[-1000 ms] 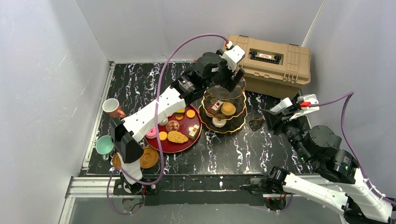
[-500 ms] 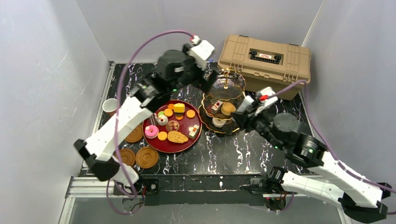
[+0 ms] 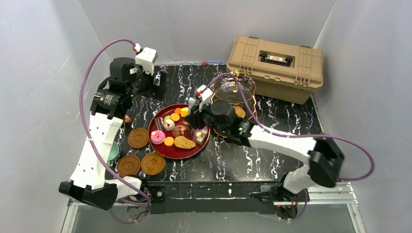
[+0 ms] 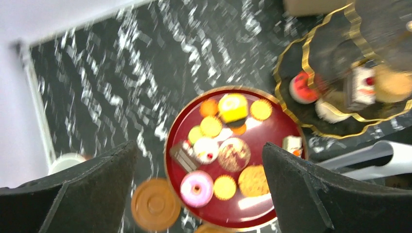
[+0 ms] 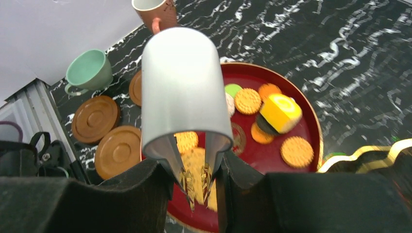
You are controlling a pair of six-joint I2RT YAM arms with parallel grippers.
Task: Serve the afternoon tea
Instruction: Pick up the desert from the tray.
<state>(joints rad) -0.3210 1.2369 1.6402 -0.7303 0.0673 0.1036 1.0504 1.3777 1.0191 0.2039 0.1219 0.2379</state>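
Your left arm (image 3: 97,141) and right arm (image 3: 279,142) are built alike: long, smooth white shells for the links, joined by rounded black motor housings. A purple cable (image 3: 112,41) arcs loose alongside each arm up to the wrist. There a boxy white camera block (image 3: 146,54) sits, with a small red mark at its cable end. In the wrist views your fingers (image 4: 73,194) show as thick, matt black wedges with flat angular faces, the same on the right arm's pair (image 5: 121,199).
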